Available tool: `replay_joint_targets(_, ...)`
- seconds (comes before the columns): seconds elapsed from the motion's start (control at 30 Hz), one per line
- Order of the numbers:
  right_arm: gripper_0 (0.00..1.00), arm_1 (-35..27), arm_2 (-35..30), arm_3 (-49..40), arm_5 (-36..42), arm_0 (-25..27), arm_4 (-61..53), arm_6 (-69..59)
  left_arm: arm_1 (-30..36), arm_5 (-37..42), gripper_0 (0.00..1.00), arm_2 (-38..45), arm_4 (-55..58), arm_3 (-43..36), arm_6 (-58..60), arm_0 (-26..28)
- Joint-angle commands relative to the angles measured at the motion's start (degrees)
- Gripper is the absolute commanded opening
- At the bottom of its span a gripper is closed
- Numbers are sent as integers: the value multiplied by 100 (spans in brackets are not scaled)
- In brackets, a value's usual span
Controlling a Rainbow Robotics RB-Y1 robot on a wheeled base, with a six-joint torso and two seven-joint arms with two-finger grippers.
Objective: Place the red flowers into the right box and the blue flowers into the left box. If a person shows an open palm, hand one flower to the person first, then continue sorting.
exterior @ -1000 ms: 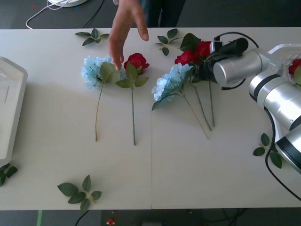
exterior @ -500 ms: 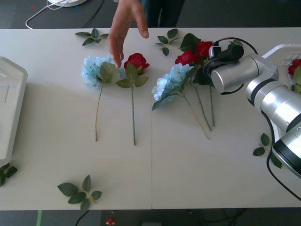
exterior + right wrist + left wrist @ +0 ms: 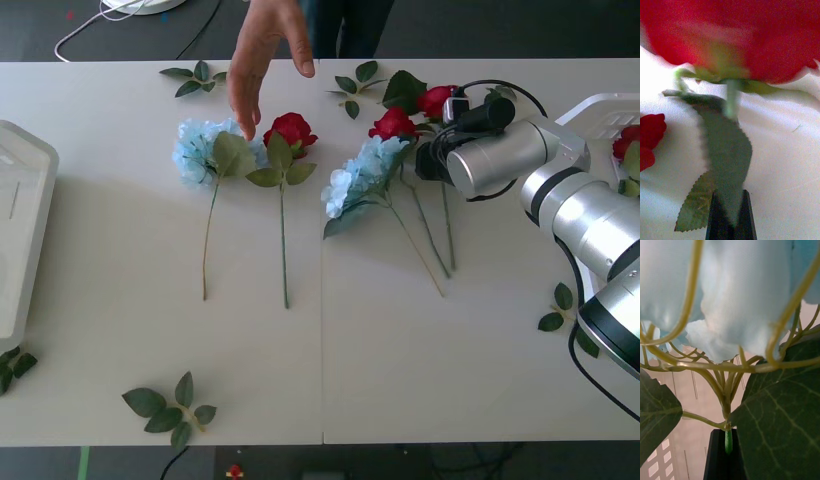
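Now my right hand point(image 3: 730, 215) is closed narrow on a red flower point(image 3: 733, 33). I judge that the fingers take the leaf point(image 3: 728, 157) under the bloom more than the thin stem. Seen from above, this hand lies low at the far right part of the bench point(image 3: 400, 380), just beside a blue flower point(image 3: 360, 175). A second rose point(image 3: 649, 138) is close to the one I hold. My left hand point(image 3: 724, 461) is shut on the green stem of another blue cluster point(image 3: 741, 296), and its large leaves hang around the fingers.

The person's hand point(image 3: 262, 55) is open, with the fingers stretched, over the far side of the bench. But I think the step is not to give my red flower to this person. It is the turn of the right box point(image 3: 600, 102) now.

To do it well, I should lift slowly and straight up. A leaf grip can slip or tear, and the long stem may drag the neighbour rose and the blue flower with it. When the stem hangs free, I should carry the bloom to the right box and stop just over it. I should open only when the bloom is over the box. The left hand should wait quietly with its flower.
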Motion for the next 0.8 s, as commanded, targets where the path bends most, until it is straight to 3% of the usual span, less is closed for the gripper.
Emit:
replay_joint_targets(0.03, 0, 148, 67, 17, -39, -243, 41, -205, 327, -84, 0, -23, 31, -14, 292, -44)
replay_joint_targets(0.27, 0, -221, 59, -405, -47, -173, -266, -223, 327, -84, 0, -23, 31, -14, 292, -44)
replay_joint_targets(0.47, 0, -1144, -214, -1873, -47, 451, -873, -214, 327, -84, 0, -23, 31, -14, 292, -44)
replay_joint_targets(0.67, 0, -2137, -1207, -3833, -74, 1664, -1136, -161, 327, -84, 0, -23, 31, -14, 292, -44)
replay_joint_targets(0.8, 0, -2638, -2130, -5239, -206, 2806, -1145, -117, 327, -84, 0, -23, 31, -14, 292, -44)
